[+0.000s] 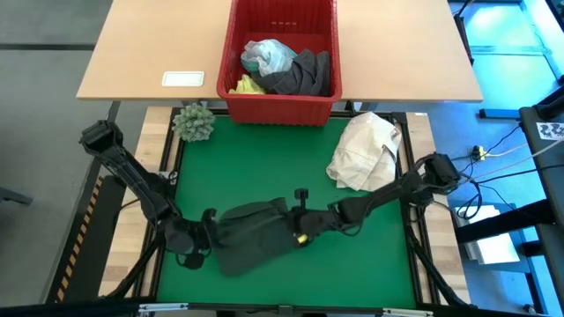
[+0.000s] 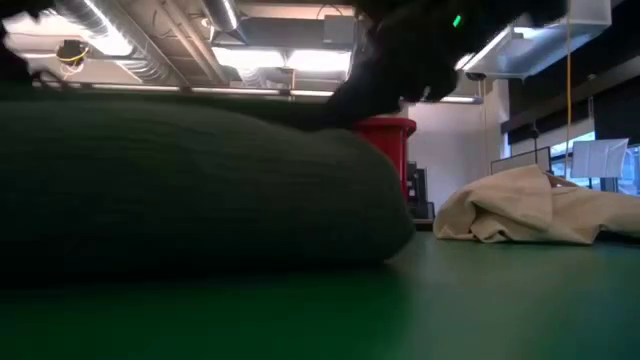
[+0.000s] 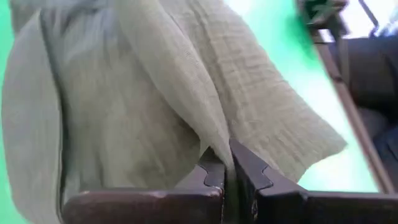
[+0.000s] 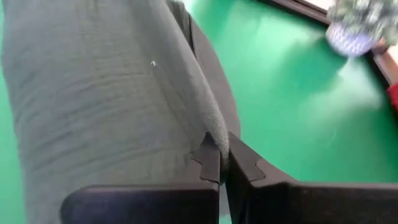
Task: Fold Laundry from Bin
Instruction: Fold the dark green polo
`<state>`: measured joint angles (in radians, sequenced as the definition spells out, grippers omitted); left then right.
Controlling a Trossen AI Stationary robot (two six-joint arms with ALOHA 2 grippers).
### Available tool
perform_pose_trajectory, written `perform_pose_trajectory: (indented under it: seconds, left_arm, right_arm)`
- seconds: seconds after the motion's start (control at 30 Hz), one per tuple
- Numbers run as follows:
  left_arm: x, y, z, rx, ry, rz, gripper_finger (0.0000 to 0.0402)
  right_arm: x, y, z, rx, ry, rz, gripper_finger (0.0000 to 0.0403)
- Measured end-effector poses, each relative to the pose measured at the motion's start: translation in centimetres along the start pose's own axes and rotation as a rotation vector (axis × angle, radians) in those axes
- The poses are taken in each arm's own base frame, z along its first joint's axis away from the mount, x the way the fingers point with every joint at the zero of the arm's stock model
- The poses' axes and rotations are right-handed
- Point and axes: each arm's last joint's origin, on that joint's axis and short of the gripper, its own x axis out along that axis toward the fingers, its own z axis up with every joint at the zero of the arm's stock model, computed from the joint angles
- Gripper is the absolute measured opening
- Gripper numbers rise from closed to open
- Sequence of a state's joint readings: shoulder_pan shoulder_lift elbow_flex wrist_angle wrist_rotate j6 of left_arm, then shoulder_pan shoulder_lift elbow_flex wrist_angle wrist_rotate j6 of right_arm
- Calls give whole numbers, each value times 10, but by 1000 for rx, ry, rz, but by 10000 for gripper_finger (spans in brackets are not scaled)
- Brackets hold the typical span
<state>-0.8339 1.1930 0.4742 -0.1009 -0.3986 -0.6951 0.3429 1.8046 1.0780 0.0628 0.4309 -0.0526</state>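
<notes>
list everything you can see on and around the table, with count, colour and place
garment: 1, dark green, over the green mat a little left of centre, pinched at both ends
bin: 1, red, far side on the wooden table
laundry in bin: a few pieces, grey, turquoise, yellow
cloth bundle: 1, cream, mat's right side
potted plant: 1, green, mat's far-left corner
card: 1, white, wooden table left of bin
left tool: shut on the garment
right tool: shut on the garment

Dark garment [image 1: 251, 233]: matt, crinkled woven cloth. Mat [image 1: 264, 158]: smooth green surface with slight sheen. Bin [image 1: 282, 104]: glossy red slotted plastic. Tabletop [image 1: 150, 44]: smooth pale wood. Cream bundle [image 1: 366, 151]: soft, creased cloth.
</notes>
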Motion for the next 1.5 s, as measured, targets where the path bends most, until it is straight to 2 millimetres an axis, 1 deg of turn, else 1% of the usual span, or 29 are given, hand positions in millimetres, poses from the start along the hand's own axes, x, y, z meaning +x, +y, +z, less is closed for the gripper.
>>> perform_pose_trajectory:
  seconds: [0.07,0.17,0.37,0.5,0.57,0.67,0.77,0.87,1.0,1.23,1.37,1.5]
  left_arm:
    - [1,7,-8,-26,15,22,0]
    - [3,12,-15,-22,18,45,0]
    - [6,24,-18,-19,30,111,0]
    - [7,36,-23,5,28,252,0]
    - [7,42,-25,-10,29,297,0]
    - [7,49,-27,-38,56,352,0]
    - [7,56,-29,-66,88,404,1]
    - [7,59,-29,-78,111,416,10]
    - [8,61,-29,-97,138,404,36]
    - [8,63,-29,-93,162,402,114]
    - [7,64,-29,-69,137,437,153]
    - [6,70,-27,-61,144,500,179]
  right_arm:
    - [9,-9,-8,32,2,14,0]
    - [22,-18,-19,57,17,10,0]
    - [49,-36,-35,103,37,-7,0]
    - [64,-43,-49,116,78,-30,0]
    - [70,-44,-55,118,101,-38,0]
    - [75,-41,-63,132,124,-36,0]
    - [78,-40,-64,134,124,-32,0]
    - [78,-40,-64,134,125,-28,0]
    - [78,-40,-64,134,125,-25,1]
    - [78,-39,-65,134,128,-17,1]
    - [78,-39,-65,133,131,-16,2]
    - [78,-39,-65,132,132,-15,2]
